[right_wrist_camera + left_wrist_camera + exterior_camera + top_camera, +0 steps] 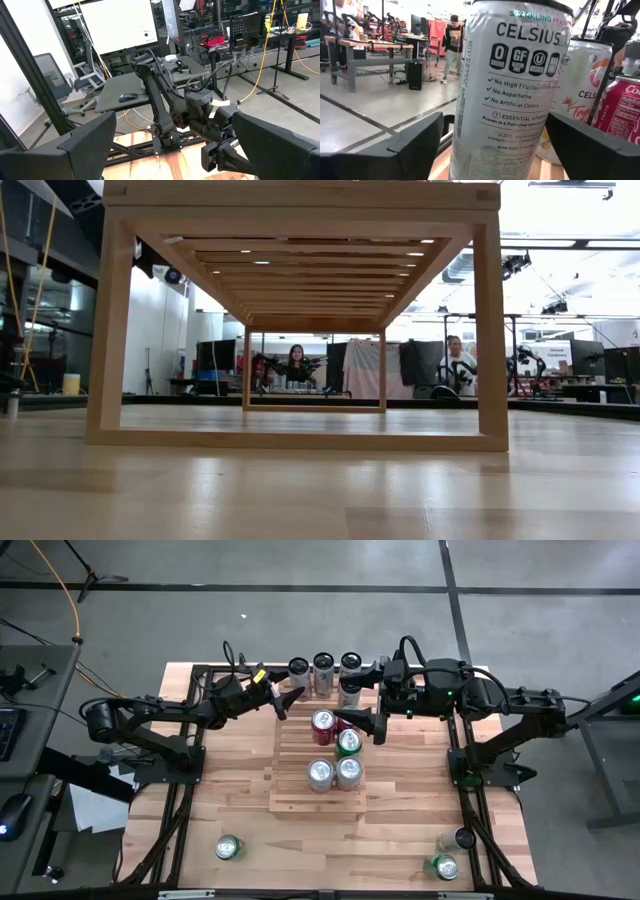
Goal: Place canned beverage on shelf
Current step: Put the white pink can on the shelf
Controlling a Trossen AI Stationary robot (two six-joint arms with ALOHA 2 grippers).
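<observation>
- The left arm was stretched across the counter (pixel 230 790) toward the far end of the shelf (pixel 295 795).
- The left tool (pixel 288 702) was spread wide around a tall white can (pixel 507 90), not squeezing it.
- That can was stood at the far edge of the shelf, between the two fingers (pixel 405 150).
- The right tool (pixel 362 722) was held wide over the shelf, with nothing in it.

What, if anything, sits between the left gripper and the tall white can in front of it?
Nothing visible. In the left wrist view the white can stands between the left gripper's open fingers, with a gap on each side. A second can stands beyond it.
</observation>
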